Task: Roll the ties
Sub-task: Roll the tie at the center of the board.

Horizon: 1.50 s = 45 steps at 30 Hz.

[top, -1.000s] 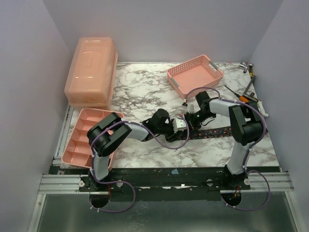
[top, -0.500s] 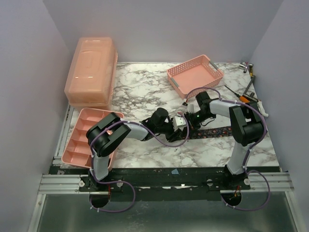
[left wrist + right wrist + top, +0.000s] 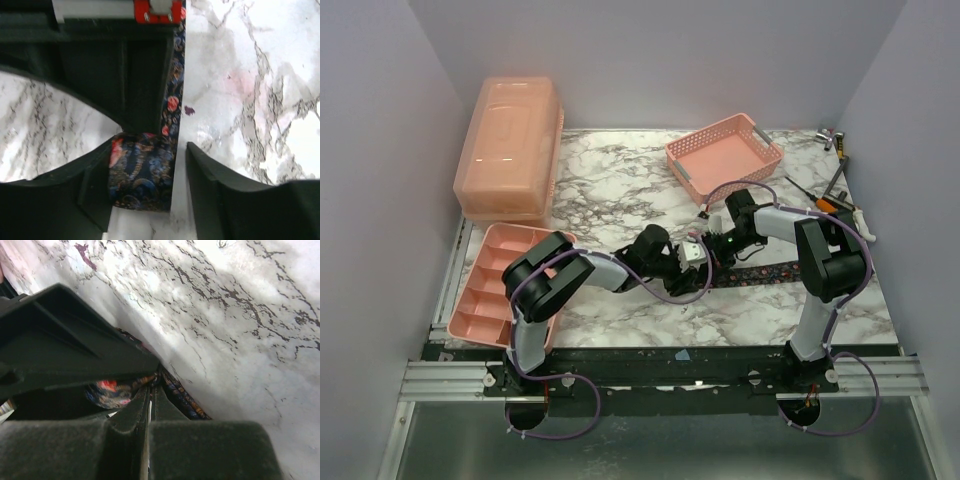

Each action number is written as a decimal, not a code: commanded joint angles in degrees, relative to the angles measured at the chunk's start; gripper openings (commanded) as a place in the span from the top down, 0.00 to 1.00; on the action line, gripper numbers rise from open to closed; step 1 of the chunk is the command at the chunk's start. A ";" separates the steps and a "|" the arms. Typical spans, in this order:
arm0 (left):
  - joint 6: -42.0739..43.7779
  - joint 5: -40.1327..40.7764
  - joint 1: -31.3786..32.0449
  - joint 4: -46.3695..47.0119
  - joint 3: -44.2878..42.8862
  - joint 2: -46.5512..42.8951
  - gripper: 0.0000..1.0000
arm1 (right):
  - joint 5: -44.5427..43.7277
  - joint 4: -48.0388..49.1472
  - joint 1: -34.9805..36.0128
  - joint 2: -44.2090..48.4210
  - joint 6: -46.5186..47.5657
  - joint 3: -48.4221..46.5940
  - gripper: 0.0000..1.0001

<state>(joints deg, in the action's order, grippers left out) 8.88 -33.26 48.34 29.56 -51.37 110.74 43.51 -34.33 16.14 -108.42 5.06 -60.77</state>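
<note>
Left pincer around coiled, red-flecked tie

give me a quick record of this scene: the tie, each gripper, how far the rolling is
tie: one end rolled into a small coil, the rest a flat strip running right across the marble table
left gripper: open, fingers flanking the coil
right gripper: shut, tips at the tie beside the coil
rolling: begun, long strip not yet rolled
</note>
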 commanded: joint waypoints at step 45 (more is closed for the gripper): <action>3.33 4.70 -0.17 -0.70 4.77 2.85 0.61 | -3.84 2.97 0.38 -0.28 0.82 1.46 0.99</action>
<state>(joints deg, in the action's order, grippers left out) 11.57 -31.46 47.97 34.79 -47.70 110.78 43.20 -33.56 16.01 -108.31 4.08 -60.58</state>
